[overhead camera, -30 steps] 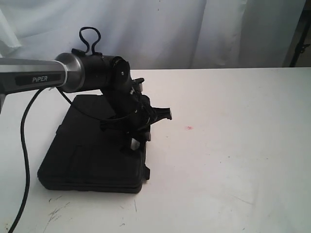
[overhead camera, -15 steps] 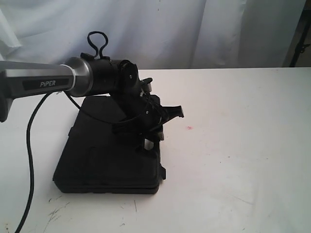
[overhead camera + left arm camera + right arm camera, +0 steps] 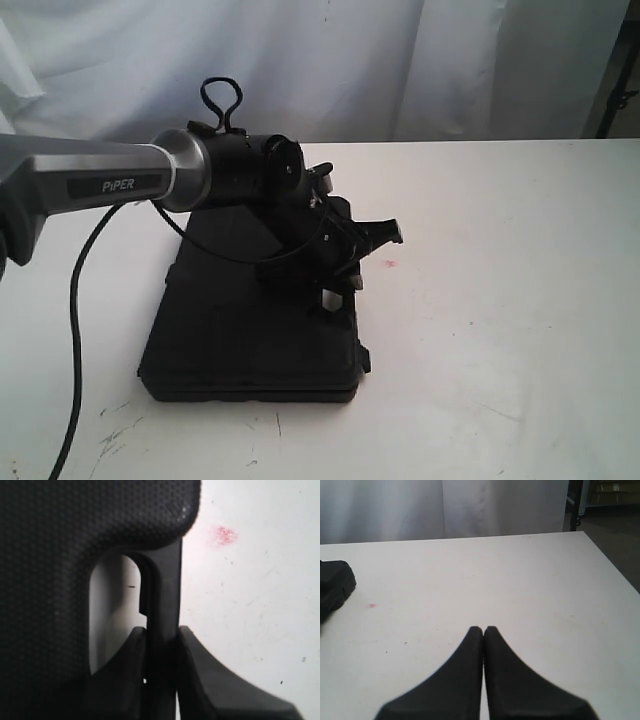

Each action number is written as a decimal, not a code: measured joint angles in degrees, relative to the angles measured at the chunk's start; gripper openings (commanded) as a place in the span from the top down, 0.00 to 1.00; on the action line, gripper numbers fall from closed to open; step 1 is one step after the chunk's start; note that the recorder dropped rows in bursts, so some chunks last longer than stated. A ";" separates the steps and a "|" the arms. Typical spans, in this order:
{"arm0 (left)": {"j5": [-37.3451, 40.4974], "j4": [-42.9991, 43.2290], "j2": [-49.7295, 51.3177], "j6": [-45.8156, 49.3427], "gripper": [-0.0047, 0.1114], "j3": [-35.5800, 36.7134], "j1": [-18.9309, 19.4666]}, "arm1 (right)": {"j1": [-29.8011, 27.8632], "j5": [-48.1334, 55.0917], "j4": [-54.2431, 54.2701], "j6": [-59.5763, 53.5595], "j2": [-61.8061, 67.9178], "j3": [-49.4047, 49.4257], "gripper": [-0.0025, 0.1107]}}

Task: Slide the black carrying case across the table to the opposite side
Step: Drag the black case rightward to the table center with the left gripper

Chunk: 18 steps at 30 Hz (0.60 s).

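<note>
The black carrying case (image 3: 245, 320) lies flat on the white table (image 3: 500, 300), left of the middle in the exterior view. My left gripper (image 3: 330, 298) sits at the case's right edge, shut on its handle bar (image 3: 164, 600); in the left wrist view both fingers (image 3: 197, 665) press that bar. A corner of the case (image 3: 334, 585) shows in the right wrist view. There my right gripper (image 3: 483, 630) hovers over bare table, shut with nothing in it. It is out of the exterior view.
A small red spot (image 3: 390, 264) marks the table just right of the case, also visible as the red spot (image 3: 224, 534) by the handle. Dark scuff marks (image 3: 115, 440) lie near the front left. White curtain (image 3: 330, 60) hangs behind the table's far edge.
The left arm has dragged the case to the right, toward the red spot, over both earlier frames. Its grip on the handle is unchanged.
</note>
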 measured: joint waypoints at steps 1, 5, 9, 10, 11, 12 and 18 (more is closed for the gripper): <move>-0.15 0.00 0.00 0.00 0.96 0.00 -0.13 | 0.00 0.00 0.00 0.00 0.00 0.00 0.98; -0.39 0.00 0.33 -0.11 0.96 -0.55 -0.98 | 0.00 0.00 0.00 0.00 0.00 0.00 0.98; 1.91 0.00 2.07 -0.11 0.96 -4.31 -1.65 | 0.00 0.00 0.00 0.00 0.00 0.00 0.98; 2.21 0.00 2.38 -0.11 0.96 -5.39 -1.80 | 0.00 0.00 0.00 0.00 0.00 0.00 0.98; 2.46 0.00 2.74 -0.23 0.96 -6.32 -2.06 | 0.00 0.00 0.00 0.00 0.00 0.00 0.98; 2.60 0.00 3.20 -0.34 0.96 -7.09 -2.19 | 0.00 0.00 0.00 0.00 0.00 0.00 0.98; 2.72 -0.63 4.33 -0.45 0.96 -8.69 -2.40 | 0.00 0.00 0.00 0.00 0.00 0.00 0.98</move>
